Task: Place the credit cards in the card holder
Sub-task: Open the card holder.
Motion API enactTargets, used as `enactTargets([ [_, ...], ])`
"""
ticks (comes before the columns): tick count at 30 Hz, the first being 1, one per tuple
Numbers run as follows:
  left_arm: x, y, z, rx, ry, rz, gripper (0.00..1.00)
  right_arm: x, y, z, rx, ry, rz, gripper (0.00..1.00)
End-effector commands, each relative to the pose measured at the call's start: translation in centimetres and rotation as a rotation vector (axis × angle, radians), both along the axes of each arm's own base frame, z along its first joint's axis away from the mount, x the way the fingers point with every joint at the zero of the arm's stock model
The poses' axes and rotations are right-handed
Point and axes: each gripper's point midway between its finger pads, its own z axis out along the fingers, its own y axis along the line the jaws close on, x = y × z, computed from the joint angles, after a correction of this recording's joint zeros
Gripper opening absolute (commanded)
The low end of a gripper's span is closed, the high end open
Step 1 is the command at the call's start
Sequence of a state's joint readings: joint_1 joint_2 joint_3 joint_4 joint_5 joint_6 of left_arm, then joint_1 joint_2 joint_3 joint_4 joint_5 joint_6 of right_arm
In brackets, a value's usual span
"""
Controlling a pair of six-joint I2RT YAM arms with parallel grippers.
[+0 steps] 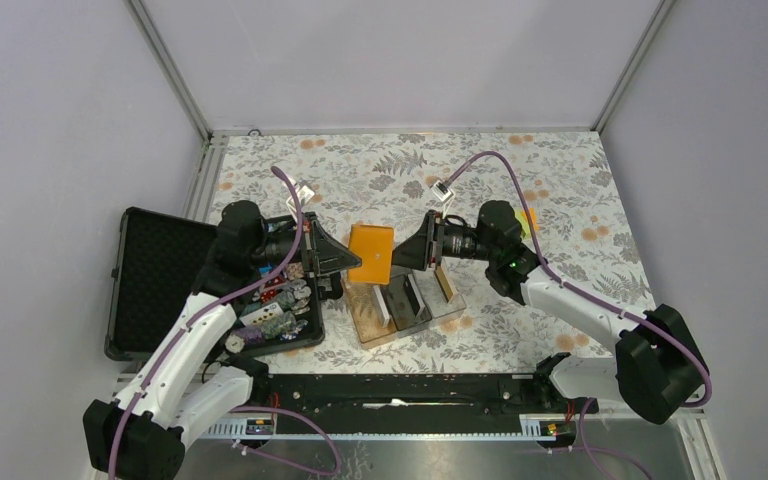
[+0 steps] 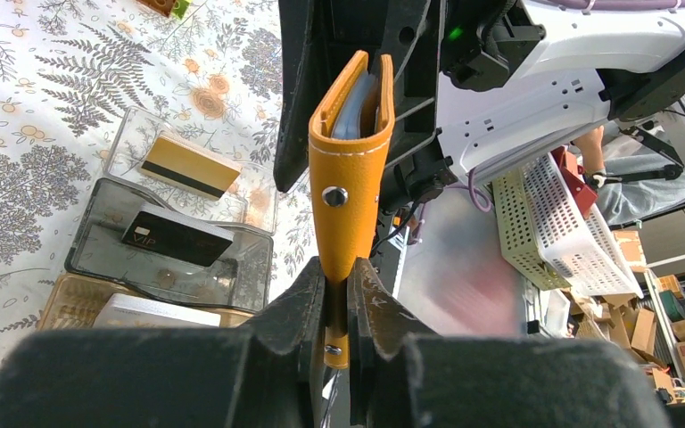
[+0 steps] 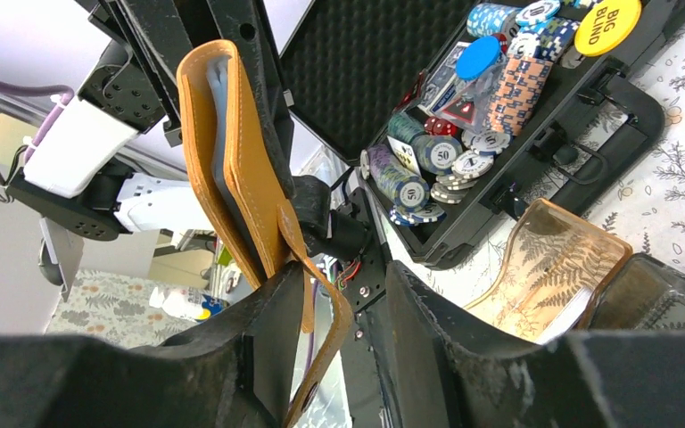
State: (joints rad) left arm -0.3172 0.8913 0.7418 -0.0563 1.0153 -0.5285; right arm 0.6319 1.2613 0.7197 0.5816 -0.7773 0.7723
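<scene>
The orange card holder (image 1: pixel 371 252) hangs in the air between my two grippers, above the clear tray. My left gripper (image 2: pixel 337 299) is shut on the holder's lower edge (image 2: pixel 352 169), and clear plastic sleeves sit inside its fold. My right gripper (image 3: pixel 343 303) is open. The holder (image 3: pixel 232 152) leans against its left finger, and the snap strap (image 3: pixel 325 321) hangs between the jaws. In the tray lie a tan card with a black stripe (image 2: pixel 187 165), a black VIP card (image 2: pixel 177 234) and a white card (image 2: pixel 147 312).
The clear divided tray (image 1: pixel 438 312) stands on the flowered table just below the grippers. A black hard case (image 1: pixel 155 280) lies open at the left, with several poker chips (image 3: pixel 437 152) and a yellow "BIG BLIND" disc (image 3: pixel 608 27) in it.
</scene>
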Motion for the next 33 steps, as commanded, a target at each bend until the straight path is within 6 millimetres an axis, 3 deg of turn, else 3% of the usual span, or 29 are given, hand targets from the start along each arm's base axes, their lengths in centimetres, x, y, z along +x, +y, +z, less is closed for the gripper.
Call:
enactTargets([
  [1, 0.5, 0.1, 1.2, -0.016, -0.072, 0.013, 0.0, -2.0, -0.2, 3.5, 0.098, -0.105, 0.09, 0.48],
  [15, 0.5, -0.3, 0.7, -0.022, -0.042, -0.008, 0.0, -1.7, 0.3, 5.1, 0.165, -0.13, 0.106, 0.52],
  [24, 1.3, -0.8, -1.0, 0.02, 0.037, 0.008, 0.0, -1.3, 0.9, 6.3, 0.205, -0.135, 0.093, 0.31],
  [28, 1.7, -0.9, -1.7, 0.034, 0.067, 0.017, 0.0, -0.3, 1.3, 6.0, 0.189, -0.124, 0.054, 0.02],
  [29, 1.9, -0.9, -1.9, 0.046, 0.07, 0.028, 0.02, 0.1, 1.3, 5.8, 0.178, -0.119, 0.035, 0.0],
  [31, 2.5, -0.6, -2.4, 0.082, 0.077, 0.064, 0.18, 0.8, 1.3, 5.5, 0.158, -0.115, -0.005, 0.0],
  [33, 3.2, -0.2, -3.0, 0.121, 0.082, 0.111, 0.41, 1.6, 1.1, 5.1, 0.129, -0.106, -0.058, 0.0],
])
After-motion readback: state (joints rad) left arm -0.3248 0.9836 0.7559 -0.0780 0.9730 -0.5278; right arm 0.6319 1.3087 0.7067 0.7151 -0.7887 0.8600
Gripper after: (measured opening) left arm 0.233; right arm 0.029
